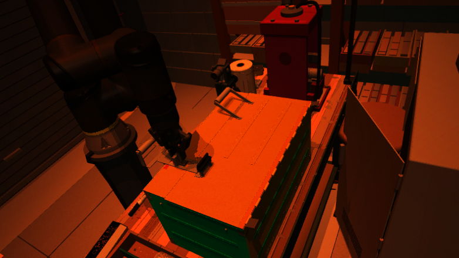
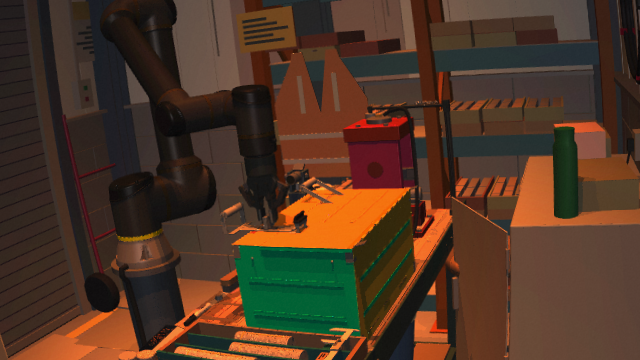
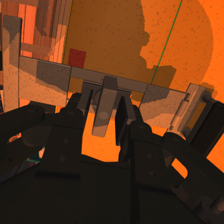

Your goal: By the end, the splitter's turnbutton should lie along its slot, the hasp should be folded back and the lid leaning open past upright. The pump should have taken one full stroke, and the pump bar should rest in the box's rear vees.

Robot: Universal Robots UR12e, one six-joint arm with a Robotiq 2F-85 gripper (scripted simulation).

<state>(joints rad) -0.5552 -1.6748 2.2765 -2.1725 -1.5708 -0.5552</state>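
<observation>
The grey turnbutton stands across the slot of the flat hasp, which lies on the left edge of the orange lid of the green box. My gripper straddles the turnbutton with its fingers closing and holds nothing; it hangs over the lid's near left edge. The lid is down. A black lid handle sits just right of the gripper. The red pump stands behind the box, and a grey bar with two legs rests at the lid's far corner.
A tray of rolls lies in front of the box on the bench. A paper roll stands beside the pump. A tilted board and a tall cabinet with a green bottle stand to the right.
</observation>
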